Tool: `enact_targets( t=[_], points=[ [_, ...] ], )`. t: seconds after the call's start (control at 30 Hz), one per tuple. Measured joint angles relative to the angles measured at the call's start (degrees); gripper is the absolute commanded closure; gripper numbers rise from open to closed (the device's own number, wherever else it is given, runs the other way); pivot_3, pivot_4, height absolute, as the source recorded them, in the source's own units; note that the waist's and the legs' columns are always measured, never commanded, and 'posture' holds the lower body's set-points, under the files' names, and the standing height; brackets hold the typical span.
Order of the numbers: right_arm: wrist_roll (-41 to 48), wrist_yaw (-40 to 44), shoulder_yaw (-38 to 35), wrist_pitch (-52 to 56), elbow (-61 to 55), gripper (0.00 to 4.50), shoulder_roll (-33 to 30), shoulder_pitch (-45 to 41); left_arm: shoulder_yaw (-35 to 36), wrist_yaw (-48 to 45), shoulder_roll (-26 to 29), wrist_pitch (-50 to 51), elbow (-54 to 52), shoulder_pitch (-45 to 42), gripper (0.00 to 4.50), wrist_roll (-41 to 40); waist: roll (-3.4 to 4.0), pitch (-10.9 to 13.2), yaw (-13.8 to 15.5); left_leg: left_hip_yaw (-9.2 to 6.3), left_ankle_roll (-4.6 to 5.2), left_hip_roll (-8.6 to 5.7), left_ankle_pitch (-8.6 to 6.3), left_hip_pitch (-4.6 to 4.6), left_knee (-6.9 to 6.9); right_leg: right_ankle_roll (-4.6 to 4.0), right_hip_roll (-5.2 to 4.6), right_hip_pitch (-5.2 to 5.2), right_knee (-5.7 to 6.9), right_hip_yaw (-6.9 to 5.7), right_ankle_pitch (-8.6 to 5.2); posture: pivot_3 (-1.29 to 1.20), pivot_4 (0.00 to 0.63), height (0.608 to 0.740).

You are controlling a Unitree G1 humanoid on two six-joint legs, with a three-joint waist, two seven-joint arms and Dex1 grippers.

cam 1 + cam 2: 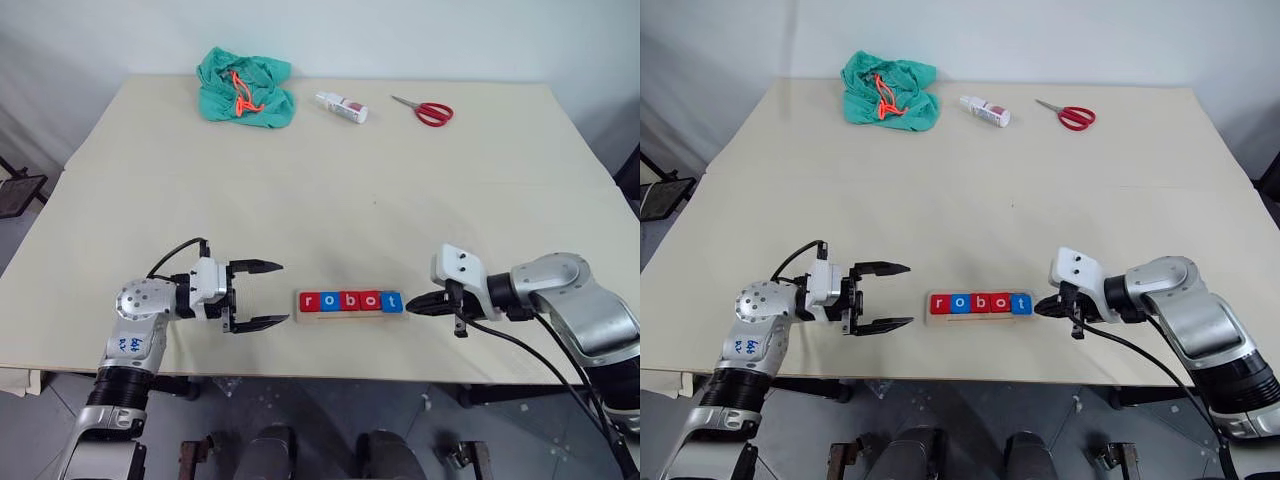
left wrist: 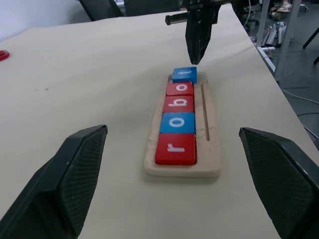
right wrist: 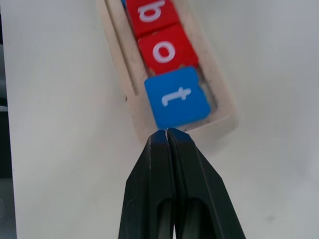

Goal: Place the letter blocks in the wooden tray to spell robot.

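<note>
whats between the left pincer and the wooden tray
Nothing: in the left eye view only bare table separates the open left pincer from the wooden tray, which holds the letter blocks.

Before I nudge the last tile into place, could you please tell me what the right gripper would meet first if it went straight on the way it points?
Most likely the blue t block: the right gripper, jaws shut, points at its near edge at the wooden tray's end.
</note>
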Motion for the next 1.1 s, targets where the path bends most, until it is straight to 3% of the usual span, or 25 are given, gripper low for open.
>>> enact_targets(
  t=[0.37,0.83,1.1],
  points=[
    [-0.84,-1.21,2.86,-1.43,3.66,4.45,4.37,-2.97,0.07,1.05,0.53,0.62,-1.59,0.33,0.0,-0.02,0.0,0.0,-0.12,-0.01,0.0,0.02,0.0,0.01,-0.02,0.0,0.02,-0.01,0.0,0.0,0.0,0.0,0.15,0.74],
    [-1.53,-1.35,2.58,-3.95,5.22,4.45,4.27,-3.07,0.07,1.16,0.79,0.63,-1.61,0.34,0.0,-0.02,0.0,0.0,-0.04,-0.01,0.0,0.0,0.0,0.01,0.0,0.0,0.0,0.0,0.0,0.0,0.0,0.0,0.15,0.74],
    [-0.56,-0.68,2.42,-1.56,0.38,4.45,2.09,-1.19,0.06,0.96,0.83,0.59,-1.6,0.32,0.0,-0.03,0.0,0.0,-0.01,-0.02,0.0,0.01,0.0,0.01,0.0,0.0,0.01,0.0,0.01,-0.01,0.0,0.0,0.15,0.74]
  ],
)
